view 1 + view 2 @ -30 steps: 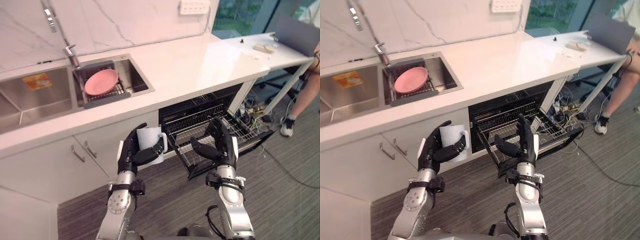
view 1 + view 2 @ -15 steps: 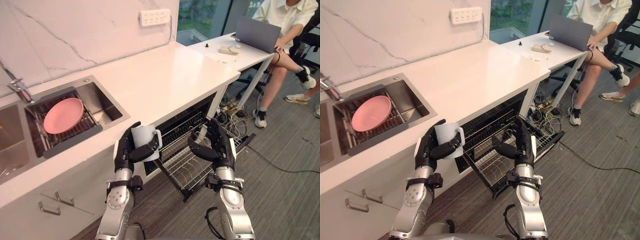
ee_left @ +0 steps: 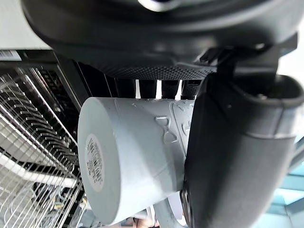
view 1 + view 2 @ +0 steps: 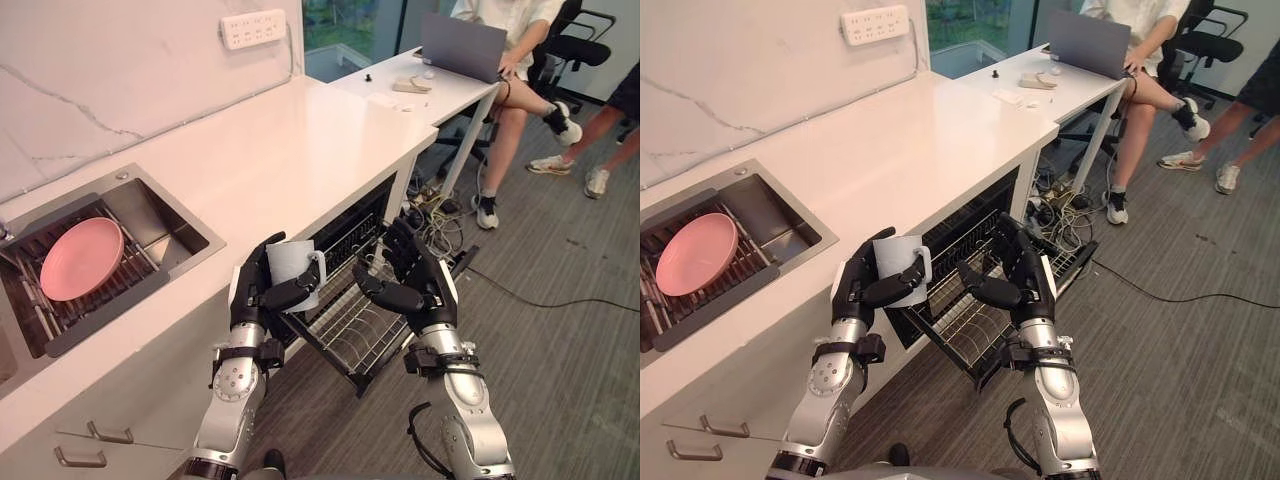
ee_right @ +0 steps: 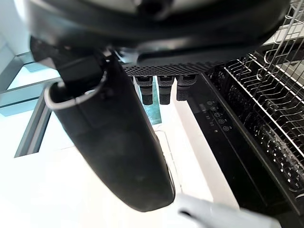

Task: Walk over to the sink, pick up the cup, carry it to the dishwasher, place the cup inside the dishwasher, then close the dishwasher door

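Observation:
My left hand (image 4: 252, 298) is shut on the white cup (image 4: 292, 268), holding it upright by its side in front of the counter edge; the cup's base (image 3: 95, 161) faces the wrist camera. The dishwasher (image 4: 352, 226) under the counter stands open, with its wire rack (image 4: 345, 335) pulled out over the floor. The cup hangs just left of the rack and above it. My right hand (image 4: 408, 282) is open, empty, hovering over the rack's right part (image 5: 266, 95).
At far left the sink (image 4: 175, 228) holds a pink plate (image 4: 80, 258) on a drain rack. White counter (image 4: 290, 140) runs to a desk with a laptop (image 4: 458, 45), where people sit (image 4: 520, 80). Cables (image 4: 435, 215) lie beside the dishwasher.
The camera has swung right: sink and plate slid to the left, dishwasher and seated people came closer to centre. Cup stays in my left hand; right hand still open.

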You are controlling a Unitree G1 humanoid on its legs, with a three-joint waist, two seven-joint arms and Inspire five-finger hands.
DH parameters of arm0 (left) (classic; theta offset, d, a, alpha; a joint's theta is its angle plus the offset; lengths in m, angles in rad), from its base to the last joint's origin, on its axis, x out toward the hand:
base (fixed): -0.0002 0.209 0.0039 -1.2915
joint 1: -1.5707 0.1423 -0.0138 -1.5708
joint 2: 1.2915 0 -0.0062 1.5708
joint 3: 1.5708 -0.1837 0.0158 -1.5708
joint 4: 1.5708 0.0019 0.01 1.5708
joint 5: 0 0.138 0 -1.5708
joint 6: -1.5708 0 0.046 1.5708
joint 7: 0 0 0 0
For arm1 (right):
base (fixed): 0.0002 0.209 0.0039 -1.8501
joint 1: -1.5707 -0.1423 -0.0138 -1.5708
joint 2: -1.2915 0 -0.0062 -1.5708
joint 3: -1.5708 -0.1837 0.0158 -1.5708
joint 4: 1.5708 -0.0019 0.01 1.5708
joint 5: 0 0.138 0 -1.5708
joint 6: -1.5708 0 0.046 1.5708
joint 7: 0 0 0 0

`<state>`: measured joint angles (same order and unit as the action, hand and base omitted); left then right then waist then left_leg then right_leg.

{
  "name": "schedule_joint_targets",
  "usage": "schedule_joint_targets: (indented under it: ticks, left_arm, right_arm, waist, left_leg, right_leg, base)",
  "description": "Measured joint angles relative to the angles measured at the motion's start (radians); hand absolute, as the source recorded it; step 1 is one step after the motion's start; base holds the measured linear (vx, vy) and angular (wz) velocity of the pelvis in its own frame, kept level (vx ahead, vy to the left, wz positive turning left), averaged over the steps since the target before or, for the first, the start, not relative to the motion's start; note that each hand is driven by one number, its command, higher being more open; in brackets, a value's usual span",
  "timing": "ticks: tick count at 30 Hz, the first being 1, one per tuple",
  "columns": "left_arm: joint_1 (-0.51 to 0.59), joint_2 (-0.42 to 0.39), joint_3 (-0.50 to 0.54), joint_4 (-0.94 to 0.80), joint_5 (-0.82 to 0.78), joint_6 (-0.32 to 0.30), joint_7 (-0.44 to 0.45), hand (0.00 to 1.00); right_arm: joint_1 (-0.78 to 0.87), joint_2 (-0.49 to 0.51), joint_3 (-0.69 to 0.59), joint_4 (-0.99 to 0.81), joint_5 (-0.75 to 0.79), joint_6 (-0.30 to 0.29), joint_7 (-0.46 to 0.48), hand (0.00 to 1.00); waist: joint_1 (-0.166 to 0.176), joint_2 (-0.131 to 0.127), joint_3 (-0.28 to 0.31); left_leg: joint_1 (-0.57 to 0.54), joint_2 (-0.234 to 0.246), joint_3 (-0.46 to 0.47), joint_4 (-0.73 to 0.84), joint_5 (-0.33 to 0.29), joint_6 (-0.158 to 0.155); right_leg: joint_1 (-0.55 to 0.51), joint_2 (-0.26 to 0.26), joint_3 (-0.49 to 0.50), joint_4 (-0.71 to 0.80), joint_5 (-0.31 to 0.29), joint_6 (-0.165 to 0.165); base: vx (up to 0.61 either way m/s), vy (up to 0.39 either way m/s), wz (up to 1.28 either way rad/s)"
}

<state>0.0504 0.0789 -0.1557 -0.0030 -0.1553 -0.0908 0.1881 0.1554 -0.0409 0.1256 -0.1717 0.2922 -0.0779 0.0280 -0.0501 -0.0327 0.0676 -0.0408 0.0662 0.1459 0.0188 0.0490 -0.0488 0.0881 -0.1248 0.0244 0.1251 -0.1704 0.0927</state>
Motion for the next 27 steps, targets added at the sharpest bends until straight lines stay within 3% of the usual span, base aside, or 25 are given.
schedule_joint_targets:
  ticks: [6, 13, 27]
  left_arm:
    - [-0.008, 0.000, -0.003, 0.013, 0.020, 0.000, -0.024, 0.30]
    - [-0.008, 0.001, -0.042, 0.011, 0.064, -0.005, -0.053, 0.30]
    - [-0.010, 0.027, -0.100, -0.008, 0.229, -0.008, -0.048, 0.30]
  right_arm:
    - [-0.020, -0.029, 0.020, 0.004, 0.023, 0.000, 0.031, 0.90]
    - [-0.077, -0.031, 0.048, 0.052, 0.039, -0.004, 0.039, 0.90]
    - [-0.089, -0.029, 0.081, 0.133, 0.041, -0.004, -0.015, 0.90]
  waist:
    - [-0.005, 0.011, -0.005]
    - [-0.007, 0.031, -0.018]
    - [-0.007, 0.034, -0.033]
  left_leg:
    - [0.024, -0.005, -0.014, -0.107, 0.060, 0.004]
    - [0.020, -0.013, -0.024, -0.107, 0.088, 0.010]
    - [0.005, -0.014, -0.050, -0.107, 0.104, 0.011]
  right_leg:
    - [-0.016, 0.007, -0.003, -0.017, 0.019, 0.000]
    - [-0.016, 0.001, -0.008, -0.024, 0.029, 0.005]
    - [-0.016, 0.003, -0.028, -0.037, 0.036, 0.002]
  base:
    - [-0.11, 0.009, 0.01]
    - [-0.04, 0.021, 0.03]
    - [0.00, -0.005, 0.03]
